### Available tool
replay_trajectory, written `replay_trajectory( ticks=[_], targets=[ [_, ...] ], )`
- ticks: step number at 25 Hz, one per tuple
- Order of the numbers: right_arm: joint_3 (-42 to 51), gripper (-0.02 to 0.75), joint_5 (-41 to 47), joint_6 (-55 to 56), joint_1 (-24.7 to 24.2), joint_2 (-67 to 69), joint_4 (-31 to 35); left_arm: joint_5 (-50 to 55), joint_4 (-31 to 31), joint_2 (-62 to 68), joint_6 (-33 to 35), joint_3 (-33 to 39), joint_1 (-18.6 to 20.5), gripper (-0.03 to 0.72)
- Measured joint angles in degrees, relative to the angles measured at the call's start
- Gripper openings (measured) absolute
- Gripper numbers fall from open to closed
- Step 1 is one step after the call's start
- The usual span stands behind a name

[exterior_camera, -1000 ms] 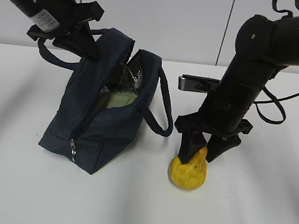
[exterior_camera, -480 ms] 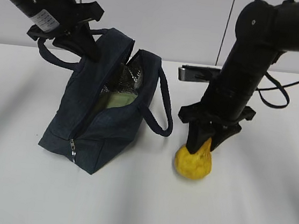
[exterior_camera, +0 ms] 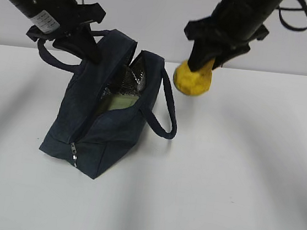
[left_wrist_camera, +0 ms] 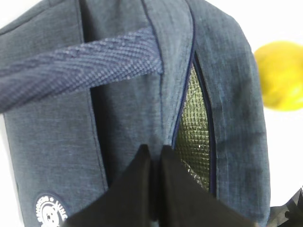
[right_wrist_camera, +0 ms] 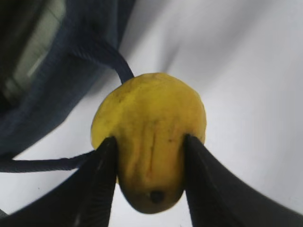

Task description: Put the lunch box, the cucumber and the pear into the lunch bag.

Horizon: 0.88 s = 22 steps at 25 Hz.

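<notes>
At far left our left gripper [exterior_camera: 89, 49] sits as it did a second ago, high over the far left edge of the bag [exterior_camera: 103, 120]. From the left wrist its jaws are pressed together on the bag's fabric edge beside the zipper opening, holding that side up. The bag stands on the table [exterior_camera: 235, 174] unmoved, its mouth gaping, silver lining [exterior_camera: 131, 79] showing, and a pale green lid, the lunch box [exterior_camera: 124, 103], resting inside. The near handle [exterior_camera: 165, 113] droops toward the right.

What has changed is on the right. A second ago the pear [exterior_camera: 192, 79] lay on the table to the near right of the bag with our right gripper [exterior_camera: 204, 62] coming down around its neck; half a second ago the jaws had closed on it. Now the pear is up in the air, carried farther and to the left, just right of the bag's far end and above its handle. It hangs below the right gripper, whose fingers [right_wrist_camera: 97, 179] are clamped on either side of the pear's narrow end, the rounded body pointing down.

We cannot see the cucumber.
</notes>
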Motion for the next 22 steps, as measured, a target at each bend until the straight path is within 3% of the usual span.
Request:
replay_trajectory(
  ticks=[4, 12, 19, 22],
  targets=[
    [-6.9, 0.309, 0.38, 0.0, 0.0, -1.12, 4.37, 0.0, 0.07, 0.0, 0.0, 0.0, 0.0, 0.005],
    [-8.15, 0.309, 1.14, -6.15, 0.1, 2.21, 21.56, 0.0, 0.2, 0.0, 0.0, 0.0, 0.0, 0.005],
    [-8.15, 0.32, 0.91, -7.9, 0.95, 9.66, 25.66, 0.1, 0.21, 0.0, 0.0, 0.0, 0.0, 0.005],
    [-8.15, 0.387, 0.81, -8.26, 1.51, 10.81, 26.22, 0.15, 0.34, 0.0, 0.0, 0.0, 0.0, 0.005]
  ],
)
